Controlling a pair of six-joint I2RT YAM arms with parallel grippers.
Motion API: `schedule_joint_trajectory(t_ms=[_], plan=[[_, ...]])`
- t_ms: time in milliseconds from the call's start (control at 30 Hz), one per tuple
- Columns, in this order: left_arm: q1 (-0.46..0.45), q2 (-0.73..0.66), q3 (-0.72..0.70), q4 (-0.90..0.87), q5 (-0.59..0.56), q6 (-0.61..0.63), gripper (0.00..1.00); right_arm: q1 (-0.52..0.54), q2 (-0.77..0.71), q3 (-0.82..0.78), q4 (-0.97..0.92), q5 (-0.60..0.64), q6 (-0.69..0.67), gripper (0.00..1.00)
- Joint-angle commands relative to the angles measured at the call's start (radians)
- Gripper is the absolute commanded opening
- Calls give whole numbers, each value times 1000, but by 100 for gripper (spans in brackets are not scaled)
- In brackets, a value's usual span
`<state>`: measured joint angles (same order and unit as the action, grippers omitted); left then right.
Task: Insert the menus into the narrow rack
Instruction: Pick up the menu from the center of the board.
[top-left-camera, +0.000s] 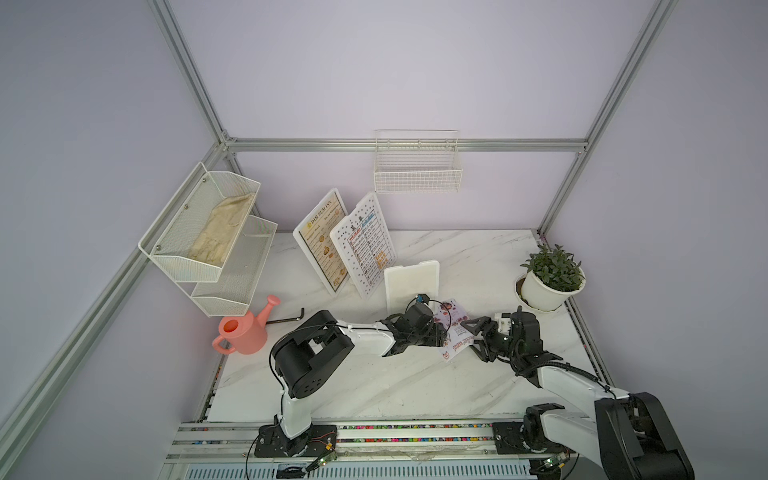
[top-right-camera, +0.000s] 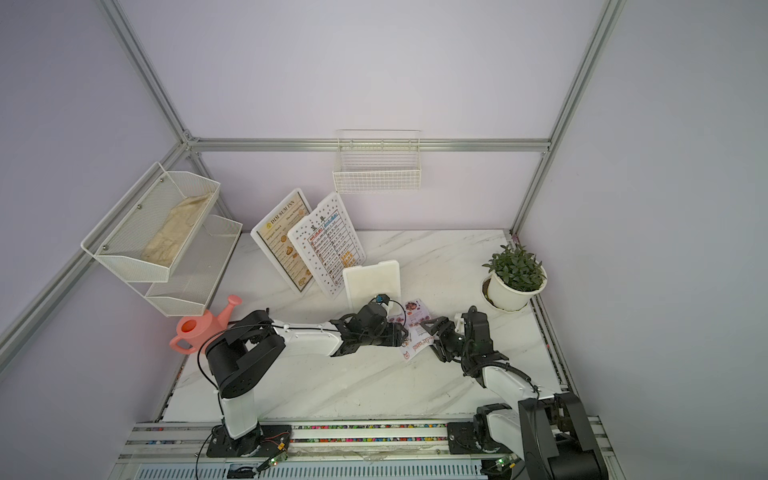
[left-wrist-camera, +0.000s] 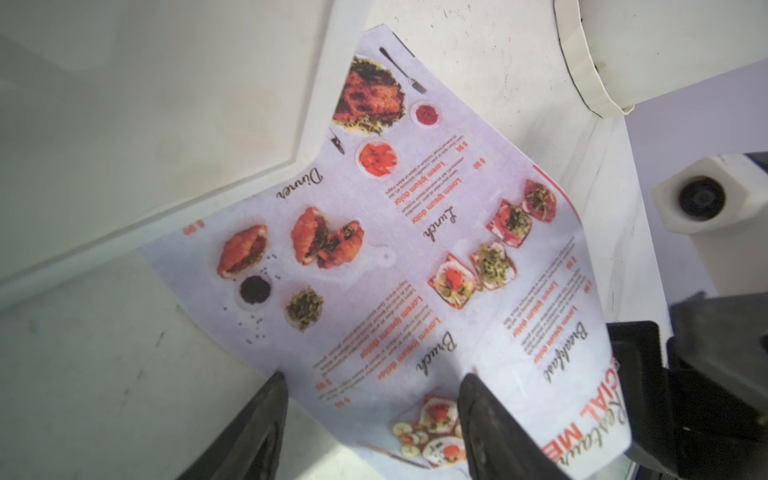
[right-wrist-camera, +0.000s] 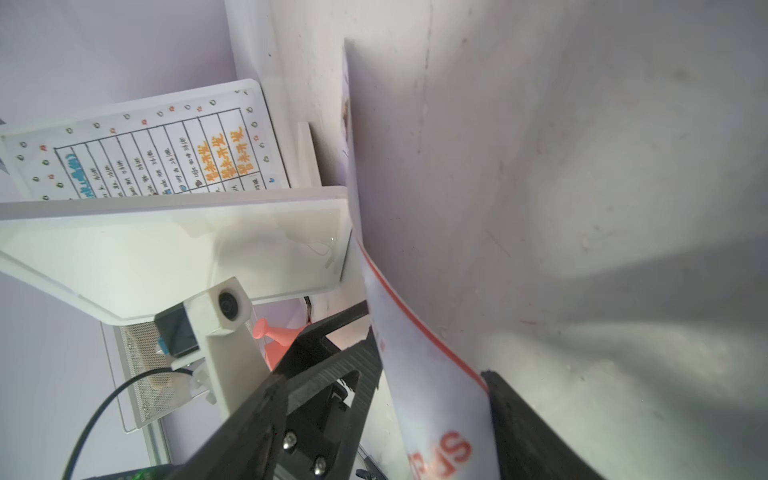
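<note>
Though both arms meet at it, the SPECIAL MENU leaflet (top-left-camera: 452, 328) lies in both top views on the desk (top-left-camera: 415, 382) between the left claw (top-left-camera: 441, 335) and right claw (top-left-camera: 471, 336), just before the white rack (top-left-camera: 411, 286). Left wrist view: left fingers (left-wrist-camera: 482, 415) spread over the leaflet, gripping nothing. Right wrist view: right fingers (right-wrist-camera: 519, 415) open astride its curled edge.

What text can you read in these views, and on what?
"DIM SUM INN": heading of the cream menu.
"Dinner", "Lunch", "Brunch", "Breakfast": headings on the leaflet.
"CIAL ME": cut-off red title on the leaflet; the script word over it is cut off too.
"Lorem ipsum dolor": orange item lines on the leaflet; its prices and small print are blurred.
Grid menu: orange and black characters, too small to read reliably.
</note>
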<state>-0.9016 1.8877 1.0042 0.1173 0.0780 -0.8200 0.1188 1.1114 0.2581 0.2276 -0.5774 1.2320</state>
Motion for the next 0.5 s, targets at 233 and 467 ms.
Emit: schedule_joint_trajectory(t_ms=[233, 467], plan=[[-4, 47, -26, -122, 13, -15, 66, -1, -90, -28, 13, 73, 49, 76], [-3, 50, -27, -120, 12, -20, 66, 0, -140, -26, 9, 90, 49, 76]])
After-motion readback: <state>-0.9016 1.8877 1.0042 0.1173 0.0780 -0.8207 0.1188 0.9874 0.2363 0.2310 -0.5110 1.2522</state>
